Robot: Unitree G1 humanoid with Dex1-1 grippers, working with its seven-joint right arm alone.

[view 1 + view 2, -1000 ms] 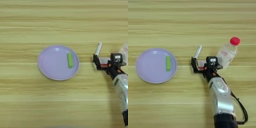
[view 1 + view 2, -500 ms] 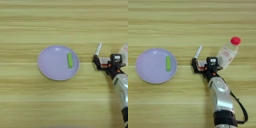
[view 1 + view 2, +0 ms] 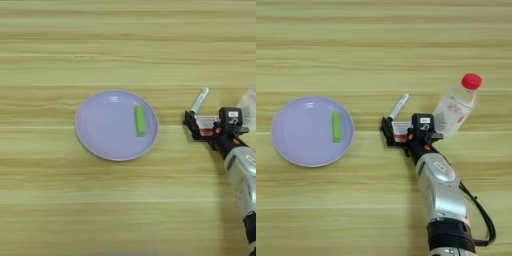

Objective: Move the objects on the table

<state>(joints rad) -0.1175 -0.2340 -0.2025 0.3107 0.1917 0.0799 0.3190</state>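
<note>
A round lavender plate (image 3: 100, 127) lies left of centre with a small green bar (image 3: 140, 120) on its right half. To its right, a white marker with a black cap (image 3: 398, 106) lies slanted on the table (image 3: 384, 45). Just below the marker is the small red-and-white flat box (image 3: 401, 131), and my right gripper (image 3: 404, 132) has one black finger against each end of it, open around it low over the wood. Right of the gripper, a clear bottle (image 3: 455, 109) with a red cap (image 3: 471, 81) leans up to the right.
My silver forearm (image 3: 441, 190) runs from the bottom edge up to the gripper, with a black cable along its right side. Bare wood stretches along the top and the lower left.
</note>
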